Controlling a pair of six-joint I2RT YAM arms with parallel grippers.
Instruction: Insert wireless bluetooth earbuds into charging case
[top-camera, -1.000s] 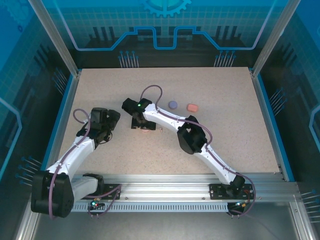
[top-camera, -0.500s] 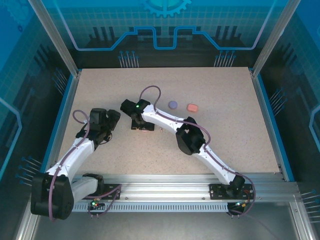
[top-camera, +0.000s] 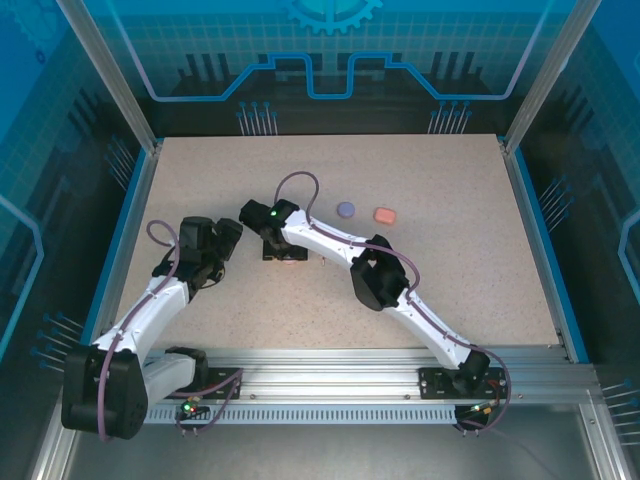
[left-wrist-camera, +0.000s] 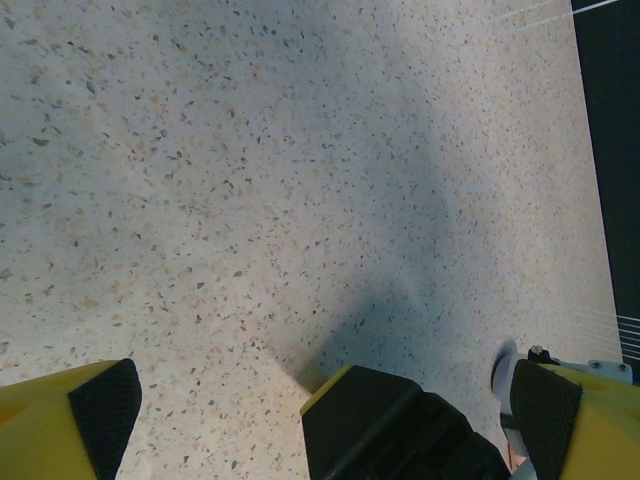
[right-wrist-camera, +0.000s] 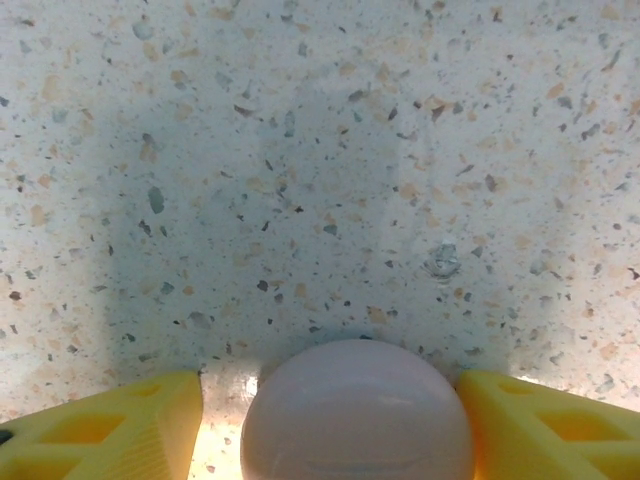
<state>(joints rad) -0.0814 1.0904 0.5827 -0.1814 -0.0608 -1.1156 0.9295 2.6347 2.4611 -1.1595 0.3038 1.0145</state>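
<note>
Right gripper (right-wrist-camera: 330, 392) jaws apart, straddling pale pink case (right-wrist-camera: 355, 425); left gripper (left-wrist-camera: 325, 392) wide apart above table (left-wrist-camera: 250, 150).

Speckled table (top-camera: 450, 260); purple case (top-camera: 346, 209), coral case (top-camera: 385, 215), pale pink case (right-wrist-camera: 357, 410) on it.

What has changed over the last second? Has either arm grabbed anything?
The right arm edged slightly left. The right gripper straddles the pale pink rounded charging case, with a gap showing on one side, so nothing is gripped. The left gripper drifted slightly toward the near side, open and empty. The purple round case and the coral rounded case stayed put.
</note>
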